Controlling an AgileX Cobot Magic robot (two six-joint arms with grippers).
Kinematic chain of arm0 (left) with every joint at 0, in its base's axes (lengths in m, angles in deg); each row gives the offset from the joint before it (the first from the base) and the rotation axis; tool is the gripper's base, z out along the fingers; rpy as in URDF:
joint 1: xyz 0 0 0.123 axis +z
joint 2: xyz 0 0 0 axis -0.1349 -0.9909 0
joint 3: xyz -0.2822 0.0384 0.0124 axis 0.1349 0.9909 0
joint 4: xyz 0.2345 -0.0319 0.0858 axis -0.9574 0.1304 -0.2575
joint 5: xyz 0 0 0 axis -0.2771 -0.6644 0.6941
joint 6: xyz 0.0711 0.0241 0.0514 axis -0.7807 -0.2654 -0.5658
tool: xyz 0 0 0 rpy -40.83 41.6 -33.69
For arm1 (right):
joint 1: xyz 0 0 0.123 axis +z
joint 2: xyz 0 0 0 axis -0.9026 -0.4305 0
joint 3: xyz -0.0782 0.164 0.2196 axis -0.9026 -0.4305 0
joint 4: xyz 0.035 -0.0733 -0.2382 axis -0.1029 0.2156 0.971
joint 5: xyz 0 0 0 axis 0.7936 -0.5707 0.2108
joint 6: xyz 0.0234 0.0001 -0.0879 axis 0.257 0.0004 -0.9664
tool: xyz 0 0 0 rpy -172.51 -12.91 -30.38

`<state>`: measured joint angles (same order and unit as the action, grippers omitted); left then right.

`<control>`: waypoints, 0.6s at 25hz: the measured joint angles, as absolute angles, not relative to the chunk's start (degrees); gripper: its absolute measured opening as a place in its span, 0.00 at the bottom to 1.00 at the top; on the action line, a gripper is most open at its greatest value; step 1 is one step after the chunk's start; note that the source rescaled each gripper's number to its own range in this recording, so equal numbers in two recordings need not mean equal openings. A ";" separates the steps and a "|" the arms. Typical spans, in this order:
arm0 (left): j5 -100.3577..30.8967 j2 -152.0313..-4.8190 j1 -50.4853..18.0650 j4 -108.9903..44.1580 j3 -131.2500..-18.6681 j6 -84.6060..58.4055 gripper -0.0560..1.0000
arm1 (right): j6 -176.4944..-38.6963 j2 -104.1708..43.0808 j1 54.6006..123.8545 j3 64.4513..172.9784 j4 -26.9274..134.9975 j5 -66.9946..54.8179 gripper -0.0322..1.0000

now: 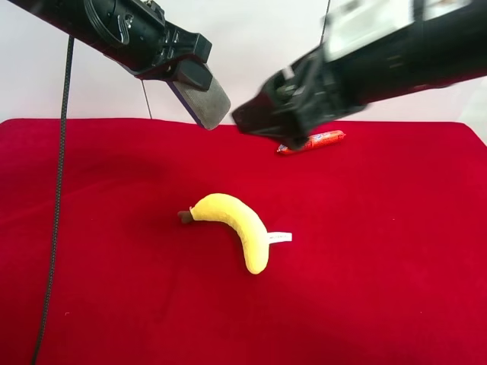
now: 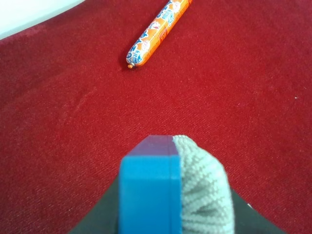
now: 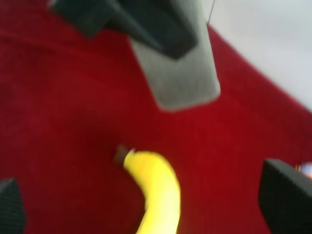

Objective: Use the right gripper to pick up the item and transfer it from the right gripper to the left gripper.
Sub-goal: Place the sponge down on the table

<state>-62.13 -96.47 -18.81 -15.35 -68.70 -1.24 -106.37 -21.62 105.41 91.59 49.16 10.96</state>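
1. Banana (image 1: 236, 222) flat on red cloth (image 1: 380, 274), near the middle of the high view. Brown stem (image 1: 184, 217) toward 9 o'clock, far tip toward 5 o'clock, white tag (image 1: 280, 237) poking out on the 3 o'clock side. Touched by neither arm.
2. Up in the air at about 1 o'clock from the banana, right gripper (image 1: 283, 131), on the arm at the high view's right. Blurred there, so no telling its fingers apart.
3. Through the right wrist camera: two dark fingertips (image 3: 285, 197) at opposite edges of the picture, both cut off, spread wide and gripping nothing. Only the banana between them, down on the cloth, its lower end cut by the frame. Soft focus throughout.
4. At about 12 o'clock from the banana, left gripper (image 1: 207, 99), hanging clear of the cloth on the arm at the high view's left. Recognisable by the grey felt of the eraser it holds, which also looms in the right wrist picture.
5. Through the left wrist camera: blue-backed eraser with grey ribbed felt, held between the dark fingers.
6. Sausage (image 1: 312, 141) in an orange wrapper on the cloth, at 1 o'clock from the banana and well apart from it. Partly hidden between its ends by the right gripper in the high view, one end cut off in the left wrist view. Wrapper print too small to read.
7. Black cable (image 1: 57, 190) hanging at the 9 o'clock side, its top hidden behind the arm.
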 joint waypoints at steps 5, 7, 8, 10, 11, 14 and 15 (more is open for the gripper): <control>-62.13 -96.47 -18.81 -15.35 -68.70 -1.24 0.05 | -93.82 -10.85 105.41 91.59 59.72 27.00 0.87; -62.13 -96.47 -18.81 -15.35 -68.70 -1.24 0.05 | -90.08 -5.93 105.41 91.59 64.04 32.54 0.87; -62.13 -96.47 -18.81 -15.35 -68.70 -1.24 0.05 | -88.38 -3.78 105.41 91.59 66.08 35.35 0.87; -62.13 -96.47 -18.81 -15.35 -68.70 -1.24 0.05 | -85.94 1.59 105.41 91.59 68.89 40.26 0.87; -62.13 -96.47 -18.81 -15.35 -68.70 -1.24 0.05 | -85.56 4.29 105.41 91.59 69.59 42.79 0.87; -62.13 -96.47 -18.81 -15.35 -68.70 -1.24 0.05 | -84.73 12.15 105.41 91.26 70.29 48.36 0.87; -62.13 -96.47 -18.81 -15.35 -68.70 -1.24 0.05 | -84.73 14.33 105.41 90.84 70.33 49.84 0.88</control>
